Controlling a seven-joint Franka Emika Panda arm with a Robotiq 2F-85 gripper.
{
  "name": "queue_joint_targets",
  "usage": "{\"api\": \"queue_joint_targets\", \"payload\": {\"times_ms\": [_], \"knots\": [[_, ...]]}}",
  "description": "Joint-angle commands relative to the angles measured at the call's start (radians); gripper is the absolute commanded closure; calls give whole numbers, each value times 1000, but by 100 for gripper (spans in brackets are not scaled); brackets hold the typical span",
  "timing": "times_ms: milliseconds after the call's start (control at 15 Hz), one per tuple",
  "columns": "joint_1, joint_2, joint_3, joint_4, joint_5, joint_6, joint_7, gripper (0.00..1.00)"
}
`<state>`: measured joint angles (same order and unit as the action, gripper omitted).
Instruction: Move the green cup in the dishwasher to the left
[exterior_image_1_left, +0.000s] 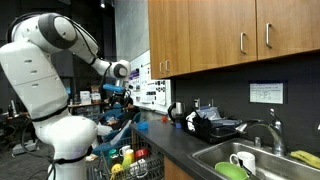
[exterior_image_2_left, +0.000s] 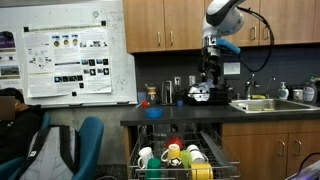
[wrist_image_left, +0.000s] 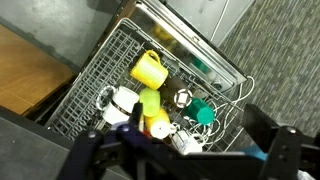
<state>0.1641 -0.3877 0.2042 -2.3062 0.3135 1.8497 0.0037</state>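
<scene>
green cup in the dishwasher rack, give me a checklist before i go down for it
1. Green cup in sight, wrist view: ok
2. Gripper open, holding nothing: ok
3. Gripper at dishwasher rack level: not ok, high above it
4. Yellow cup clear of green cup: not ok, right beside it
5. Free spot left of the green cup: cannot tell

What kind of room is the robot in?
Probably a small kitchen in an office or lab. There are wooden cabinets over a counter, a steel sink, and an open dishwasher full of cups. A science poster hangs nearby.
</scene>
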Motion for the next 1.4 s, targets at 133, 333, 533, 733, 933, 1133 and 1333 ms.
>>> {"api": "queue_joint_targets", "payload": {"times_ms": [133, 333, 533, 733, 933, 1133, 1333], "knots": [[47, 173, 25, 71, -53, 114, -62, 0], [60, 254, 38, 91, -92, 191, -68, 0], [65, 326, 44, 111, -142, 285, -59, 0], [65, 391, 41, 121, -176, 368, -62, 0], [66, 449, 41, 114, -184, 452, -60, 0], [67, 506, 42, 100, -179, 517, -66, 0], [67, 568, 45, 94, -169, 574, -73, 0]]}}
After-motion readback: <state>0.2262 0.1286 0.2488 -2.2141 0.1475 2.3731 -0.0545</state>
